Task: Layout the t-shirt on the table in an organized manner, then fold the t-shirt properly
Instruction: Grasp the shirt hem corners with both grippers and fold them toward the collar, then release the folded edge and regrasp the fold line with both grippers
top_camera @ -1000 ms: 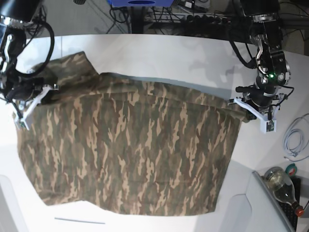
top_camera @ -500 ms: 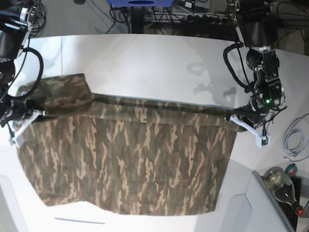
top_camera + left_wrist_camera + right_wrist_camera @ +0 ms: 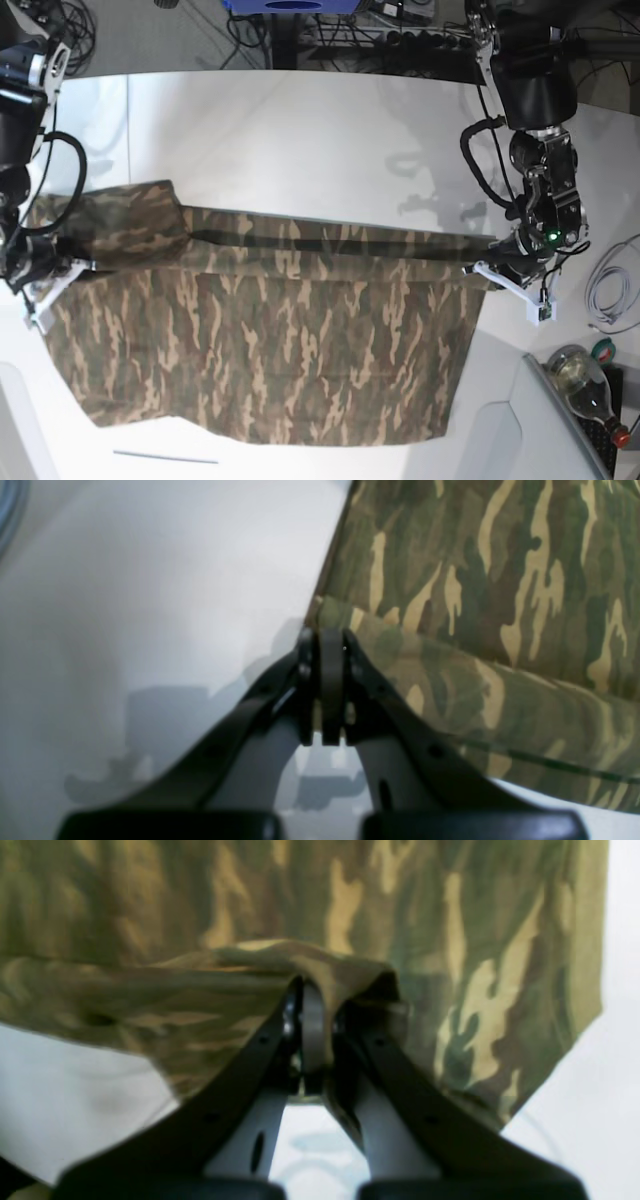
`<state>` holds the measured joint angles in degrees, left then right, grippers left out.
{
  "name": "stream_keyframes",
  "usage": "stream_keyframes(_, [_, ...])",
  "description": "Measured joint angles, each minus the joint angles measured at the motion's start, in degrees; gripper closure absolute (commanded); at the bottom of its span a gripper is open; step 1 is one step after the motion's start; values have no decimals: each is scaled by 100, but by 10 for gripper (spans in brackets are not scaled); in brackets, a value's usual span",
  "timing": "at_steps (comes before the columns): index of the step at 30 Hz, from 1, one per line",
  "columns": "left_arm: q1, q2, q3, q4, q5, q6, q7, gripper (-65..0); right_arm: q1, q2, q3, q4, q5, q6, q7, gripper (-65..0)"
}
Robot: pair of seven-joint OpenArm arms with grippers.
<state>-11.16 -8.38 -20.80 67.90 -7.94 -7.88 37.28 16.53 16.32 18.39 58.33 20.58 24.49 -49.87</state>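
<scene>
At the left of the base view, the right gripper (image 3: 50, 285) is seen clamped on the t-shirt (image 3: 280, 340) at its edge, close to the sleeve. In the right wrist view the jaws are pressed together, with a bunched fold of camouflage cloth pinched between the fingertips (image 3: 312, 990). The t-shirt is spread across the white table (image 3: 320, 140), its upper edge folded over into a taut band that is stretched from one gripper to the other. At the right, the left gripper (image 3: 500, 265) is closed on the opposite corner of that fold. In the left wrist view its jaws are shut, and the fabric corner (image 3: 330, 615) is caught right at their tips.
</scene>
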Motion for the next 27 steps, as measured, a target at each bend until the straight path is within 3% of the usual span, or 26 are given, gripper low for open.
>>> stream_keyframes(3, [-33, -4, 0, -260, -2, -2, -531, 0, 127, -46, -94, -385, -26, 0, 247, -2])
stream_keyframes(12, [-494, -2, 0, -1443, 20, 0, -1198, 0, 407, 144, -105, -1307, -52, -2, 898, -2])
stream_keyframes(19, [-614, -22, 566, -1825, 15, 17, -1709, 0, 407, 133, -105, -1335, -68, 0, 1244, -15])
stream_keyframes(27, [-612, -48, 546, -1836, 22, 42, -1867, 0, 376, 133, -72, -1329, -70, 0, 1244, -326])
